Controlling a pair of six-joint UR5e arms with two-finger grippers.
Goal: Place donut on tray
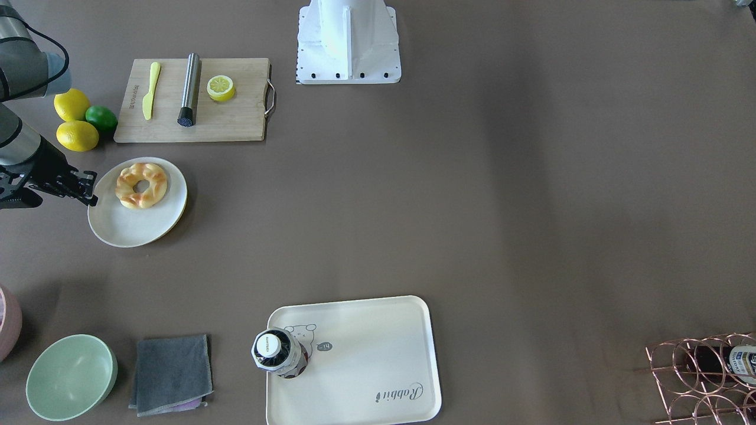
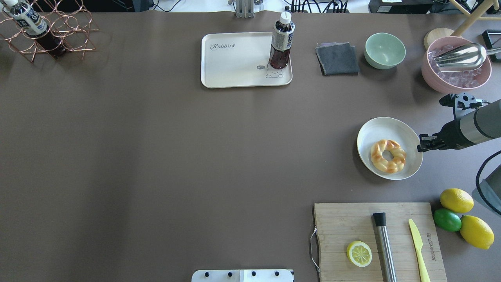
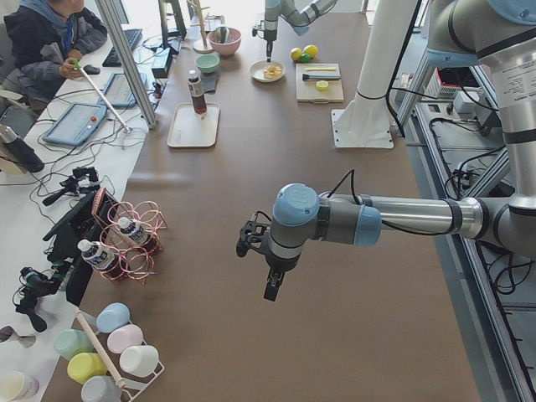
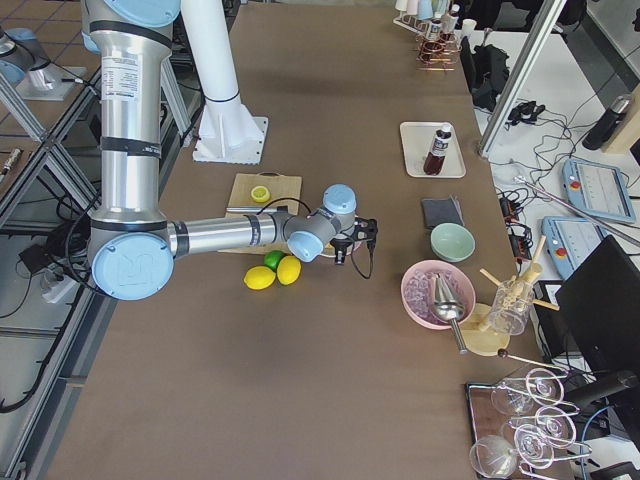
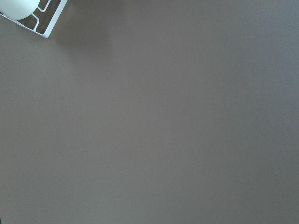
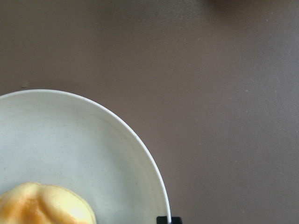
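The donut (image 1: 140, 185), a golden-brown braided ring, lies on a round white plate (image 1: 127, 227); it also shows in the overhead view (image 2: 388, 156) and at the bottom left of the right wrist view (image 6: 42, 205). The cream tray (image 1: 366, 354) sits across the table (image 2: 235, 58). A dark bottle (image 2: 281, 41) stands in the tray's corner by the bear print. My right gripper (image 2: 422, 143) hovers just outside the plate's rim, beside the donut, with its jaws nearly shut and still closing. My left gripper (image 3: 268, 280) hangs over bare table far from both; it is wide open.
A wooden cutting board (image 2: 352, 219) holds a lemon half (image 2: 359, 253), a steel rod (image 2: 385, 246) and a yellow knife (image 2: 418, 244). Two lemons and a lime (image 2: 447, 219) lie beside it. A green bowl (image 2: 385, 50), grey cloth (image 2: 337, 58), pink ice bowl (image 2: 456, 64) and copper bottle rack (image 2: 47, 33) stand nearby.
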